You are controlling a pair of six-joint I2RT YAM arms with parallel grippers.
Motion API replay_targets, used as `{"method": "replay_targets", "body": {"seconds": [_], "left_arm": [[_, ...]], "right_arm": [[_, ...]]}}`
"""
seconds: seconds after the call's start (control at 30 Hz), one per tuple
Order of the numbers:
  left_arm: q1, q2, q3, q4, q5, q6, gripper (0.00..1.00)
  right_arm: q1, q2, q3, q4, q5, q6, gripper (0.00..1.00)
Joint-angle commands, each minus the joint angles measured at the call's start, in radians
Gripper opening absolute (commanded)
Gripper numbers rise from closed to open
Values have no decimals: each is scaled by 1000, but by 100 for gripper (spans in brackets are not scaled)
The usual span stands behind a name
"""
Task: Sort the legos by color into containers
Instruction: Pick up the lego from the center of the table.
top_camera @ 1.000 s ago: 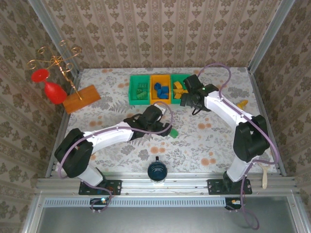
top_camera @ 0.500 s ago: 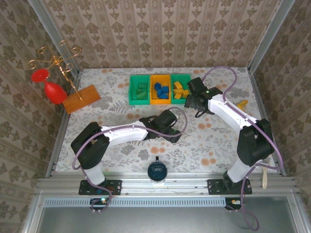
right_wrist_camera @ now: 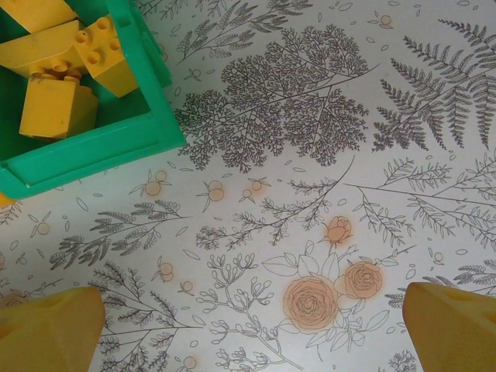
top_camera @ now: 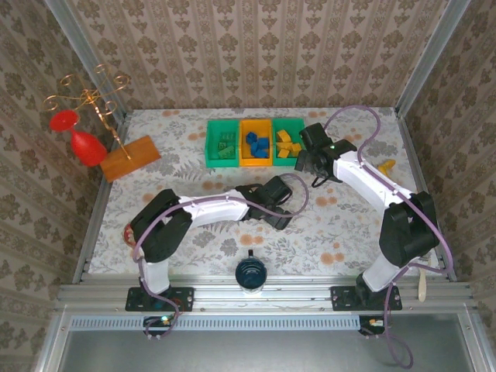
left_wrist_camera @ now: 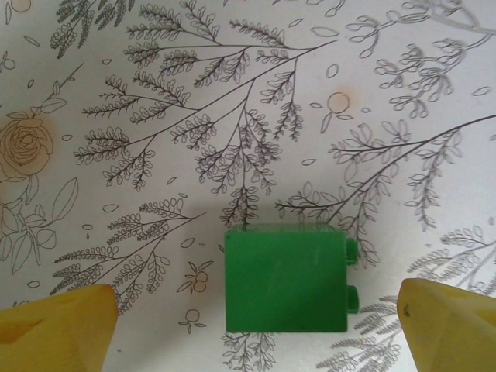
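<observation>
Lego (left_wrist_camera: 284, 277) between left end effector (left_wrist_camera: 254, 325) jaws

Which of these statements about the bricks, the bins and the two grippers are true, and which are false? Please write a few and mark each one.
1. A green brick lies on the table between the open fingers of the left gripper. True.
2. The orange bin holds yellow bricks. False: it holds blue bricks.
3. The right gripper grips a brick. False: it is open and empty above the table.
4. Yellow bricks lie in a green bin. True.
</observation>
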Motion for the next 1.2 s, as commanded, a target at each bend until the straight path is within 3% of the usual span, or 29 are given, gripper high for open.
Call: {"method": "replay_targets", "body": {"seconds": [0.0, 0.37, 0.7, 0.87, 1.17], "left_arm": [[-5, 30, 40, -63, -44, 22, 91], [-2, 116, 99, -87, -22, 48, 78], [19, 136, 100, -88, -9, 39, 57], [30, 104, 68, -69, -27, 25, 47], [71, -53, -37, -36, -141, 10, 43]], "right_arm": [[-6, -29, -15, 4, 43, 17, 100], [-9, -29, -7, 8, 45, 15, 100], [-14, -23, -3, 11, 43, 16, 100], [-13, -19, -4, 15, 38, 16, 100], [-14, -41, -21, 23, 42, 17, 100]]}}
